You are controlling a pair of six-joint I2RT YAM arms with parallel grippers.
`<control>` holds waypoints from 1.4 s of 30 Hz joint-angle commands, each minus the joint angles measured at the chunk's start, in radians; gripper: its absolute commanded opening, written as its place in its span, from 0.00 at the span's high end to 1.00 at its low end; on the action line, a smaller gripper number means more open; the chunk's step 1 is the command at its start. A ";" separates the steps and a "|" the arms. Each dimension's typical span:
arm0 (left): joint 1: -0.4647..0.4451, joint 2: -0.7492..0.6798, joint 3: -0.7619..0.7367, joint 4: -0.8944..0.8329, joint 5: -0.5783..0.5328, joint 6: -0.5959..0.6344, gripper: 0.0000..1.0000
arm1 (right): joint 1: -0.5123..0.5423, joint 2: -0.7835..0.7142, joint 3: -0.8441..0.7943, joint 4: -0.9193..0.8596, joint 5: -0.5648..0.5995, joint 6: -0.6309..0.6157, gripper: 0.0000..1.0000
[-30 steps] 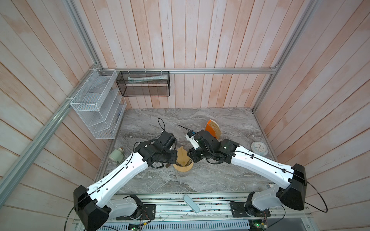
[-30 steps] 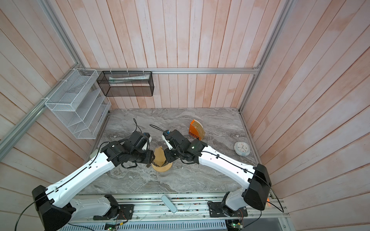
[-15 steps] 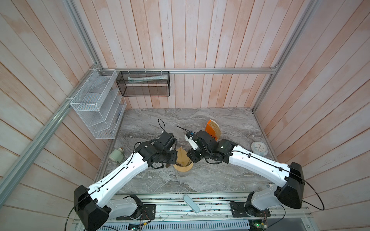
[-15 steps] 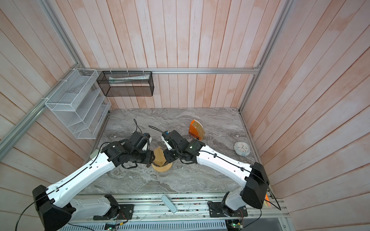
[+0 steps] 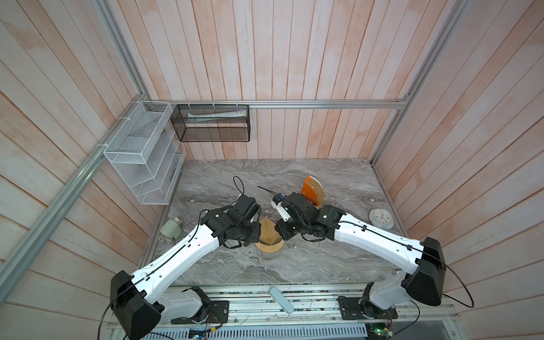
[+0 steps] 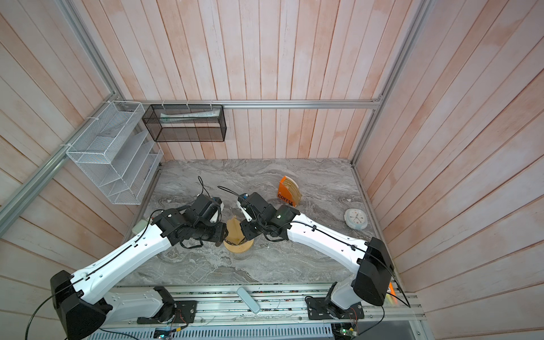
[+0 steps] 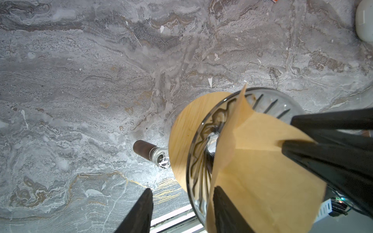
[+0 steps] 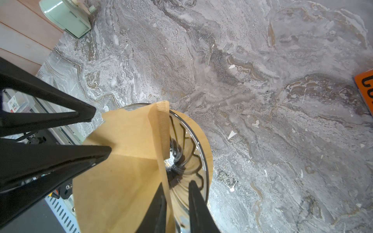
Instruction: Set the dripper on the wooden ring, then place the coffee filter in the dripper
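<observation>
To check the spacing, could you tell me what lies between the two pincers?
The coffee filter stands between the left pincer and right pincer, over the dripper, in both top views.

I see the filter [image 8: 125, 161], a tan paper cone with a crimped seam, half spread open and leaning. Its point sits down inside the dripper [image 8: 187, 145], and much of it stands above the rim. The dripper is smoky and see-through with dark swirling ribs, upright near the tabletop's [image 5: 323, 265] front middle.
</observation>
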 commanded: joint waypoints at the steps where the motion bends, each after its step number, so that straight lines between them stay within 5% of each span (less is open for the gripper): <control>1: 0.006 0.002 -0.003 0.011 0.000 0.010 0.49 | 0.007 0.012 0.018 -0.034 0.024 -0.015 0.78; 7: 0.006 -0.021 0.045 0.004 0.010 0.005 0.45 | 0.007 -0.020 0.048 -0.039 0.014 0.001 0.69; 20: 0.006 -0.051 0.079 0.001 0.046 -0.007 0.44 | 0.007 -0.057 0.058 -0.032 -0.015 0.019 0.69; 35: 0.006 -0.043 0.066 0.011 0.080 -0.004 0.69 | -0.013 -0.054 0.021 -0.008 -0.016 0.017 0.84; 42: 0.006 -0.038 0.059 0.024 0.090 0.000 0.73 | -0.021 -0.048 0.012 -0.006 -0.022 0.017 0.87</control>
